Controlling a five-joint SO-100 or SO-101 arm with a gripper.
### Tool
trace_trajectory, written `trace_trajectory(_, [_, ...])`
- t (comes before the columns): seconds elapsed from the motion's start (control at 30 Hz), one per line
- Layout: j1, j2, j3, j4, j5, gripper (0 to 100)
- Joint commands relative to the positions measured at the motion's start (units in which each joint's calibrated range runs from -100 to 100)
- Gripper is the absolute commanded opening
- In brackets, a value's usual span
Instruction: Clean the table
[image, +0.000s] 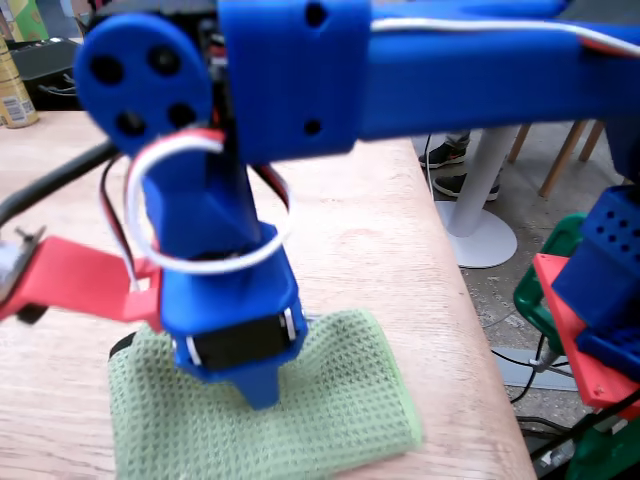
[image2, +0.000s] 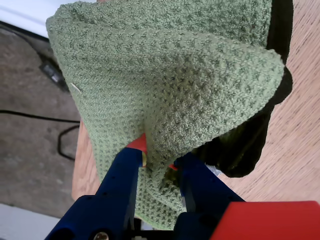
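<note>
Pinching a fold of the green cloth (image2: 170, 80) between my fingers, close to the table's edge

My gripper (image2: 159, 162) is clamped on a raised ridge of the cloth, as the wrist view shows: the blue fingers (image2: 122, 170) squeeze only a narrow pleat, so I judge the hold could slip out if I drag hard, leaving the cloth behind. Beyond my fingertips the rest of the cloth bunches and lifts off the table (image2: 300, 120), which could make it roll up under me instead of wiping flat. In the fixed view the cloth lies on the light wooden table (image: 360, 220) near its front right corner, so a stroke that way could push it off onto the floor (image: 500, 300). Farther back, a can (image: 12, 95) stands at the far left edge, well apart from my reach
</note>
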Motion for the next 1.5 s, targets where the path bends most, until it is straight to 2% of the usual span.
trace_trajectory(0.0, [8.9, 3.5, -0.3, -0.2, 0.4, 0])
trace_trajectory(0.17, [26.5, 3.5, -0.5, -0.5, 1.0, 0])
trace_trajectory(0.27, [38.7, 3.5, -0.5, -0.5, 6.3, 0])
trace_trajectory(0.4, [55.1, 3.6, -1.2, -0.6, 9.2, 0])
trace_trajectory(0.5, [65.8, 5.9, -10.4, -0.6, 11.6, 0])
trace_trajectory(0.63, [72.7, 15.0, -29.3, 0.2, 12.5, 0])
trace_trajectory(0.73, [78.1, 21.3, -37.8, -0.4, 13.7, 0])
trace_trajectory(0.9, [80.2, 21.1, -39.3, 0.7, 14.5, 0])
trace_trajectory(0.97, [82.9, 12.7, -38.1, 0.8, 14.4, 0])
trace_trajectory(1.07, [82.9, 1.6, -37.1, 1.0, 14.3, 0])
trace_trajectory(1.17, [78.8, -10.2, -23.8, 0.7, 13.1, 0])
trace_trajectory(1.3, [56.5, -26.2, -9.6, -0.4, 6.8, 0])
trace_trajectory(1.47, [25.2, -32.6, -9.5, -0.5, 0.7, 0])
